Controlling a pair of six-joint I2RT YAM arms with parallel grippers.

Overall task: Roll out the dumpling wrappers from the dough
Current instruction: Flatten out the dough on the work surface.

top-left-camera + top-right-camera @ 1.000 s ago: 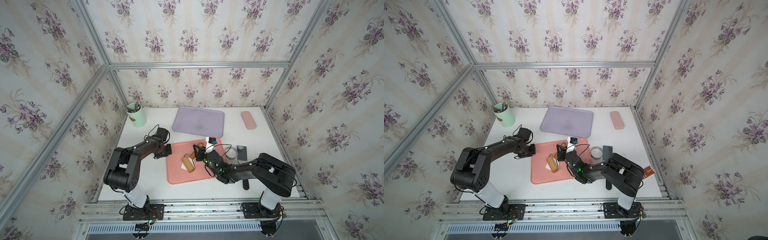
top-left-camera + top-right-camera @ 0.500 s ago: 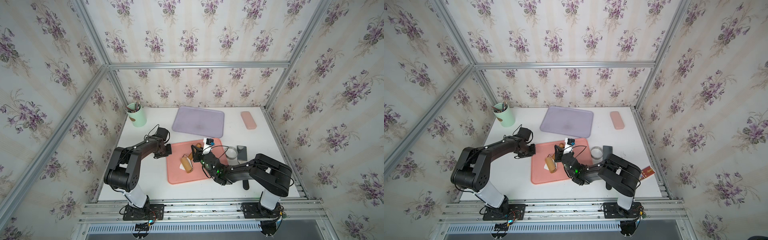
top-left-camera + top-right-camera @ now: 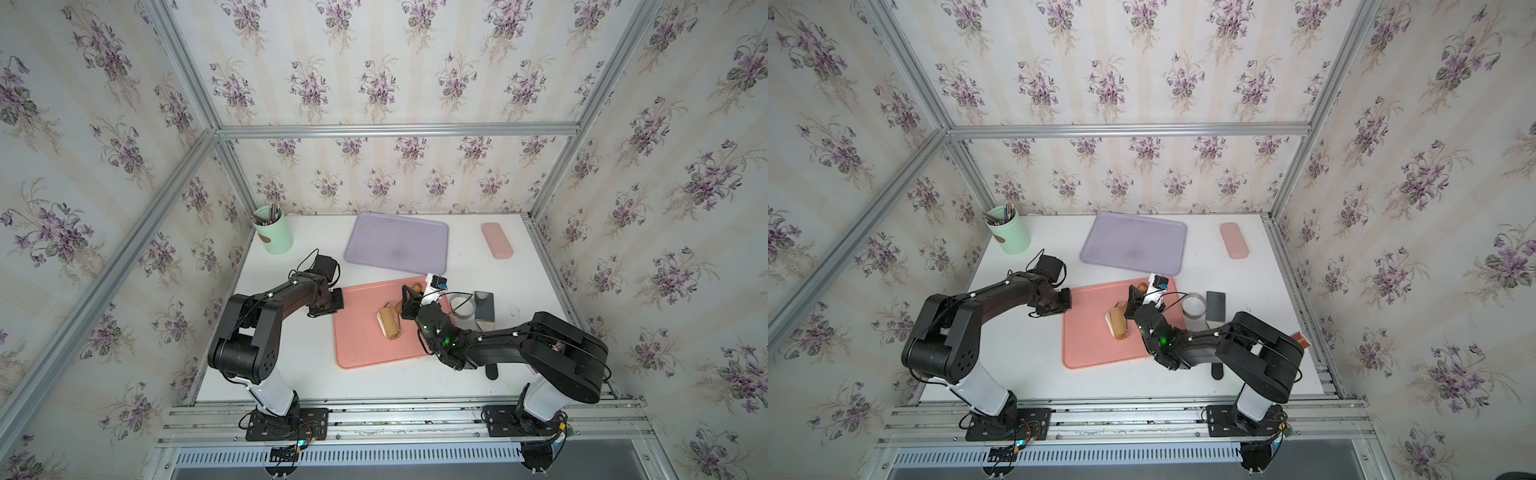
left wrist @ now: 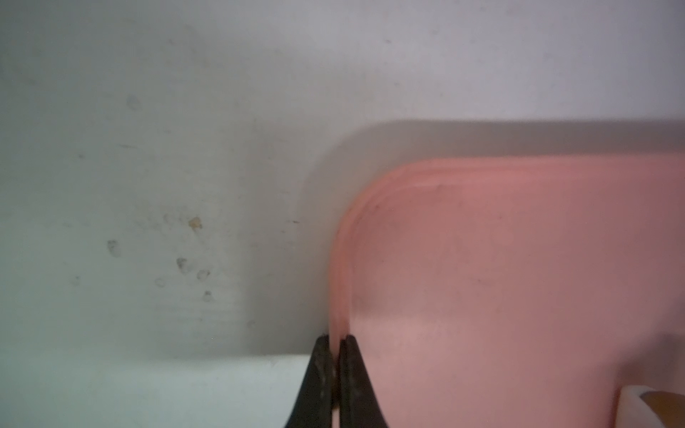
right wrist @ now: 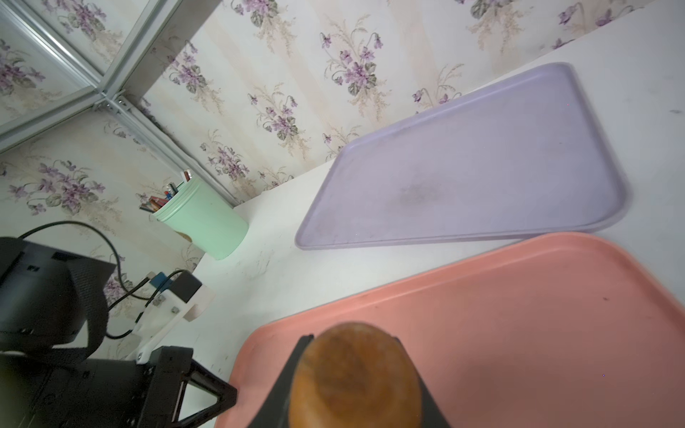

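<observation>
Left wrist view shows the left gripper (image 4: pixel 335 355) with its fingers (image 4: pixel 318 374) almost together, pinching the raised rim of the pink tray (image 4: pixel 339 259). One finger sits outside the rim, on the table (image 4: pixel 148 185) side; its partner sits inside, on the tray floor. This clamp probably anchors the tray so that rolling force cannot slide it. Well to the inner side of these fingers, at the frame corner, an edge of the dough (image 4: pixel 630 407) shows against the rolling pin (image 4: pixel 667 407).

Right wrist view shows the right gripper (image 5: pixel 352 342) partly closed, with its fingers (image 5: pixel 296 355) on either side of the pin's wooden handle, which fills the gap between them. Beyond the fingertips lies the purple tray (image 5: pixel 482 166).

In both top views the barrel runs out from between the right fingers on the side nearer the robot's base. It rests on the dough, a small white patch showing along one side of the barrel. Holding the handle leaves the barrel free to bear on the dough.

The ring cutter (image 3: pixel 462 307) stands off the pink tray, on the wrist side of the right fingers. No round dumpling wrappers can be made out; flattening appears to be the step in hand, and cutting is not yet begun.
</observation>
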